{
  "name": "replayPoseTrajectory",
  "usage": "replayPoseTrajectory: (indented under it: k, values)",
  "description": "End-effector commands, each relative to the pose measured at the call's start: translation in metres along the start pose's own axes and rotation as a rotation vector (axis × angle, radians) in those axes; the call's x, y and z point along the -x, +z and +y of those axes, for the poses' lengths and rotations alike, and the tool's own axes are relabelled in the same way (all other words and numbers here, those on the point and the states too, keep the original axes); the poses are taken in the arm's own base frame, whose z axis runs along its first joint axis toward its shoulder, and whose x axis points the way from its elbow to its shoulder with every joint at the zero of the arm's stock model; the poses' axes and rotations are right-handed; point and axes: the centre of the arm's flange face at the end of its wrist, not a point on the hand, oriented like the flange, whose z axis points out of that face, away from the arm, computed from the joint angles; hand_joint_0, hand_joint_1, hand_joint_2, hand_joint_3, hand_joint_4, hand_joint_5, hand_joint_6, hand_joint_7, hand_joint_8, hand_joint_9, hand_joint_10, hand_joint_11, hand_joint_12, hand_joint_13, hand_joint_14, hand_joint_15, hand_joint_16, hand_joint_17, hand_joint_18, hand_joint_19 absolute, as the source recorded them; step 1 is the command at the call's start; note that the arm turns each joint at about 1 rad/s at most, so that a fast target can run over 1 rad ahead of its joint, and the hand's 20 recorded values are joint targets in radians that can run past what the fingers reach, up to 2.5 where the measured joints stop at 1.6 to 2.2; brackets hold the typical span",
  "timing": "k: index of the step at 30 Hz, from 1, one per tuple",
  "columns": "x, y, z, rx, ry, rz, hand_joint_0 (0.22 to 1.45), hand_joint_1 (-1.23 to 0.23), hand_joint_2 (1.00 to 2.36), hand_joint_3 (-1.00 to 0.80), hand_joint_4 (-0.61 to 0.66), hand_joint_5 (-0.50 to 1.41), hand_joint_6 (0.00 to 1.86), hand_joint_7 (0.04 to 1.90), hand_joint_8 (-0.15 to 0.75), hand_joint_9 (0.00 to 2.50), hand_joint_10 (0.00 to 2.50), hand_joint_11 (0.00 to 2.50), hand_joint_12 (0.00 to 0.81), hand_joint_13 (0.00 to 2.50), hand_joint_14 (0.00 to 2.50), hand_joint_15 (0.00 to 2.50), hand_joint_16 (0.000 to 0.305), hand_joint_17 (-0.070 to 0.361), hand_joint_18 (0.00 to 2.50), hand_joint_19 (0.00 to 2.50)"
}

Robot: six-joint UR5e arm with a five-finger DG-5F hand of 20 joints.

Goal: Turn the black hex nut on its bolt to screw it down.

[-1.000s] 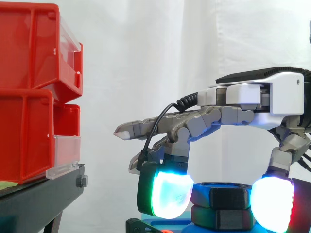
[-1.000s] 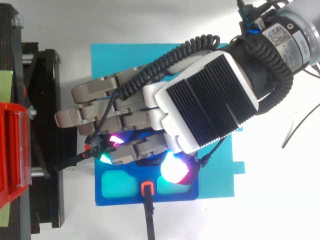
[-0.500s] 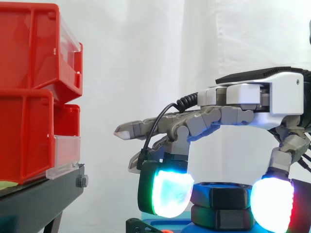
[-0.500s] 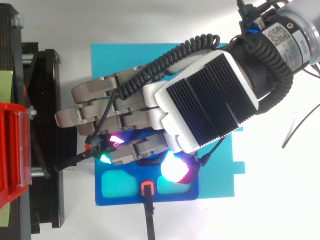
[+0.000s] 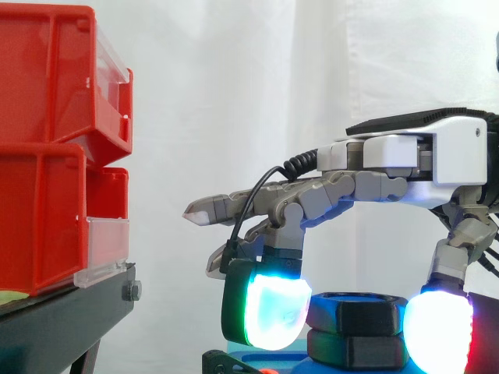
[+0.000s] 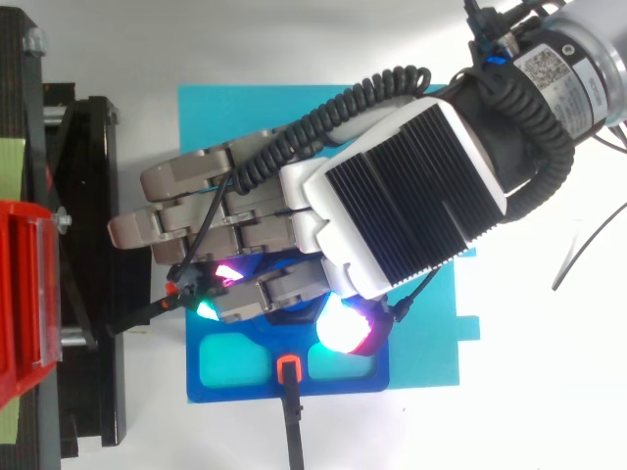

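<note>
The black hex nut (image 5: 355, 308) sits on top of a second black hex piece (image 5: 356, 349) on a blue base (image 6: 235, 362). My hand (image 5: 405, 164) hovers flat above it, coming in from the right. One finger is curled down with its glowing pad (image 5: 269, 312) against the nut's left side, and the thumb pad (image 5: 438, 336) glows at its right side, so the nut is pinched between them. The other fingers (image 5: 234, 205) stretch out straight to the left. In the top view the hand (image 6: 392, 196) covers the nut.
Stacked red bins (image 5: 47, 156) stand on a black stand (image 5: 62, 319) to the left, close to my outstretched fingertips. The blue base lies on a cyan mat (image 6: 225, 108). A small orange piece (image 6: 288, 369) sits at the base's near edge.
The thumb pad has slid slightly lower beside the nut. The finger pad, the nut and the arm look unmoved.
</note>
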Motion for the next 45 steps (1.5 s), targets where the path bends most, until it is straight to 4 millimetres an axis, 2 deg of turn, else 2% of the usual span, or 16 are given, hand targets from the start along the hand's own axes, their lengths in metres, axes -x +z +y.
replayPoseTrajectory:
  k: [1, 5, 12, 15, 16, 17, 18, 20, 25, 28, 33, 36, 39, 45]
  values:
    - [0.0, 0.0, 0.0, 0.0, -0.002, 0.0, 0.56, -0.67, 1.0, -0.5, 0.32, -0.1, 0.5, 1.09, 0.332, 0.42, 0.0, 0.11, 0.235, 0.12, 0.0, 0.0, 0.034, 0.076, 0.02, 0.27]
    - [0.0, 0.0, 0.0, 0.0, -0.001, -0.002, 0.45, -0.59, 1.0, -0.5, 0.37, -0.11, 0.5, 1.03, 0.372, 0.43, 0.0, 0.12, 0.274, 0.13, 0.0, 0.0, 0.041, 0.093, 0.05, 0.27]
    - [0.004, 0.001, 0.0, 0.001, -0.003, -0.005, 0.4, -0.53, 1.0, -0.5, 0.38, -0.12, 0.5, 0.98, 0.396, 0.44, 0.0, 0.12, 0.315, 0.18, 0.0, 0.0, 0.049, 0.111, 0.13, 0.28]
    - [0.026, 0.001, -0.003, -0.003, -0.024, -0.031, 0.39, -0.5, 1.0, -0.5, 0.37, -0.11, 0.5, 0.97, 0.403, 0.53, 0.0, 0.15, 0.342, 0.29, 0.0, 0.01, 0.054, 0.122, 0.27, 0.34]
    - [0.039, 0.0, -0.002, -0.002, -0.028, -0.038, 0.4, -0.49, 1.0, -0.5, 0.37, -0.11, 0.5, 0.98, 0.404, 0.55, 0.0, 0.16, 0.35, 0.32, 0.0, 0.02, 0.056, 0.126, 0.34, 0.38]
    - [0.043, 0.0, -0.001, -0.001, -0.03, -0.038, 0.4, -0.48, 1.0, -0.5, 0.37, -0.11, 0.5, 0.97, 0.401, 0.56, 0.0, 0.17, 0.352, 0.34, 0.0, 0.03, 0.057, 0.128, 0.37, 0.39]
    - [0.058, -0.003, 0.003, 0.0, -0.035, -0.041, 0.4, -0.47, 1.0, -0.5, 0.37, -0.11, 0.5, 0.97, 0.402, 0.57, 0.0, 0.18, 0.355, 0.35, 0.0, 0.04, 0.058, 0.13, 0.4, 0.39]
    - [0.073, -0.005, 0.008, 0.001, -0.039, -0.045, 0.39, -0.46, 1.0, -0.5, 0.36, -0.11, 0.5, 0.97, 0.402, 0.58, 0.0, 0.18, 0.359, 0.36, 0.0, 0.05, 0.059, 0.132, 0.42, 0.4]
    - [0.106, -0.012, 0.016, -0.03, -0.042, -0.046, 0.38, -0.43, 1.0, -0.5, 0.36, -0.12, 0.5, 0.96, 0.404, 0.57, 0.01, 0.2, 0.367, 0.37, 0.0, 0.05, 0.06, 0.134, 0.43, 0.41]
    - [0.112, -0.018, 0.018, -0.037, -0.03, -0.029, 0.38, -0.44, 1.0, -0.5, 0.36, -0.12, 0.5, 0.93, 0.398, 0.56, 0.0, 0.19, 0.374, 0.36, 0.0, 0.04, 0.061, 0.137, 0.43, 0.4]
    - [0.126, -0.033, 0.014, -0.057, -0.018, -0.017, 0.39, -0.44, 1.0, -0.5, 0.35, -0.12, 0.5, 0.93, 0.397, 0.55, 0.0, 0.18, 0.378, 0.35, 0.0, 0.05, 0.062, 0.14, 0.45, 0.41]
    - [0.125, -0.038, 0.015, -0.061, -0.004, -0.004, 0.39, -0.44, 1.0, -0.5, 0.35, -0.12, 0.5, 0.92, 0.396, 0.55, 0.0, 0.19, 0.375, 0.36, 0.0, 0.05, 0.062, 0.14, 0.48, 0.44]
    - [0.117, -0.067, 0.034, -0.119, 0.032, 0.027, 0.4, -0.44, 1.0, -0.5, 0.34, -0.12, 0.5, 0.93, 0.39, 0.55, 0.0, 0.18, 0.37, 0.36, 0.0, 0.05, 0.061, 0.137, 0.48, 0.45]
    - [0.117, -0.105, 0.062, -0.161, 0.061, -0.081, 0.42, -0.44, 1.0, -0.5, 0.34, -0.12, 0.5, 0.93, 0.383, 0.55, 0.0, 0.19, 0.362, 0.37, 0.0, 0.06, 0.059, 0.134, 0.48, 0.45]
